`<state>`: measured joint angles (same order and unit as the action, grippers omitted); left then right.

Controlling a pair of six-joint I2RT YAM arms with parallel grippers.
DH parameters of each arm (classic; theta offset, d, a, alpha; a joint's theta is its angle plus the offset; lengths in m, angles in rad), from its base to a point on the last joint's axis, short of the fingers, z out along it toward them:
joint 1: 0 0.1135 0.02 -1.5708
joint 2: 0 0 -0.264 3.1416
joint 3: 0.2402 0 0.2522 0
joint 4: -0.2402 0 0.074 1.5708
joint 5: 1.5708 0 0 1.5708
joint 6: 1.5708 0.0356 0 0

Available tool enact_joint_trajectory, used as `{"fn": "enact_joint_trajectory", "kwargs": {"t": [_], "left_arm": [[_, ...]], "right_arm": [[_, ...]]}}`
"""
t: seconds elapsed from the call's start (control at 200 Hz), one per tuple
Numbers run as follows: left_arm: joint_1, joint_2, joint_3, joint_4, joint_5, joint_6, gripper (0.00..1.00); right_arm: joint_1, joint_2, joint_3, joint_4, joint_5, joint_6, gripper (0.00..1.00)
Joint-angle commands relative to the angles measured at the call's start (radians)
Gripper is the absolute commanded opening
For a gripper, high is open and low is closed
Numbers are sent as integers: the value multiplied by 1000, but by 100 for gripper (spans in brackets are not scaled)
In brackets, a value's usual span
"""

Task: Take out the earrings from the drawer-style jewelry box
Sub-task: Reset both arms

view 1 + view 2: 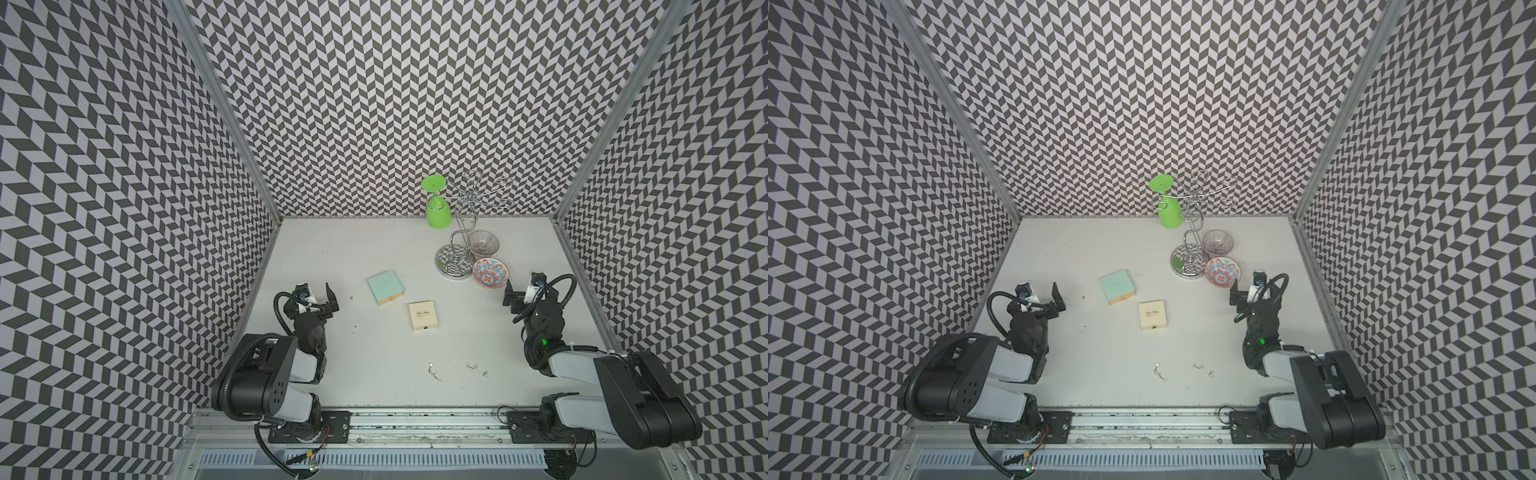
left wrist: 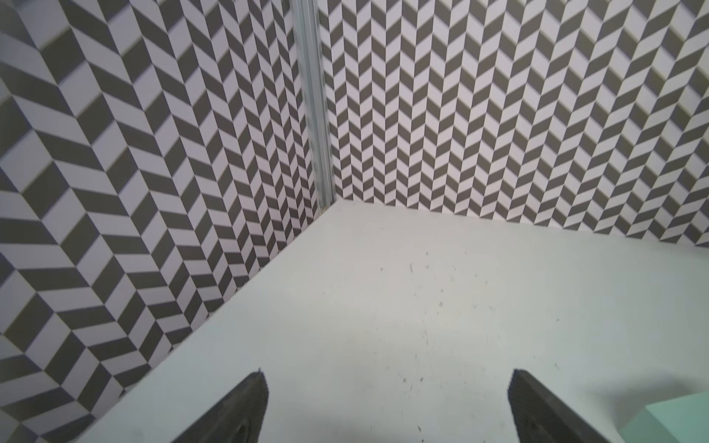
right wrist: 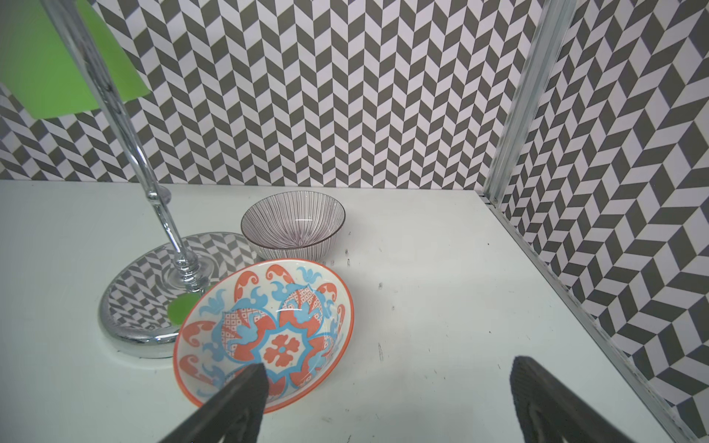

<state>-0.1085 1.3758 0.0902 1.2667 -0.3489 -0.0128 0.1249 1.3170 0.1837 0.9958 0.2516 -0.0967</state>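
**Surface and room.** A matt white table (image 1: 374, 257), lightly scuffed, is closed in on three sides by walls (image 1: 374, 104) papered in a grey-and-white chevron pattern. Aluminium posts stand at the two back corners.

**Objects, left to right.** At the table's centre lies a flat, square mint-green jewelry box (image 1: 384, 286) with a tan drawer front. Just beside it, toward the front edge, lies a cream jewelry box (image 1: 423, 316) with script lettering on its lid. Both drawers appear closed. The earrings (image 1: 432, 366), tiny silvery hooks and drops, lie scattered on the bare tabletop near the front edge, well apart from both boxes.

Toward the back right corner stands a chrome wire rack (image 1: 453, 259) on a mirrored round base, and a green plastic wine glass (image 1: 437, 212) hangs inverted from it. Beside the base sit a finely striped bowl (image 1: 482, 243) and a glazed orange-and-blue patterned bowl (image 1: 489, 272).

**Tools.** The left gripper (image 1: 316, 293) is near the left edge with its jaws spread fully apart, and it grasps nothing. The right gripper (image 1: 521, 286) is near the right edge, just beside the patterned bowl, equally wide and empty.
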Motion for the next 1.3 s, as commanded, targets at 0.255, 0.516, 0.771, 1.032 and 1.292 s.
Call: {"fn": "enact_joint_trajectory", "kwargs": {"t": [0.255, 0.516, 0.771, 1.032, 1.292], "left_arm": [[3, -245, -7, -179, -28, -11, 100], [16, 78, 58, 99, 58, 20, 100], [14, 158, 48, 180, 106, 33, 100], [109, 190, 135, 65, 232, -34, 100], [103, 174, 139, 25, 227, -31, 100]], "right_arm": [[-15, -91, -55, 106, -49, -8, 99], [-54, -3, -18, 169, -144, 41, 99], [-66, 155, -17, 332, -209, 61, 99], [-65, 238, 83, 268, -124, 99, 99], [-65, 242, 72, 294, -125, 97, 99]]}}
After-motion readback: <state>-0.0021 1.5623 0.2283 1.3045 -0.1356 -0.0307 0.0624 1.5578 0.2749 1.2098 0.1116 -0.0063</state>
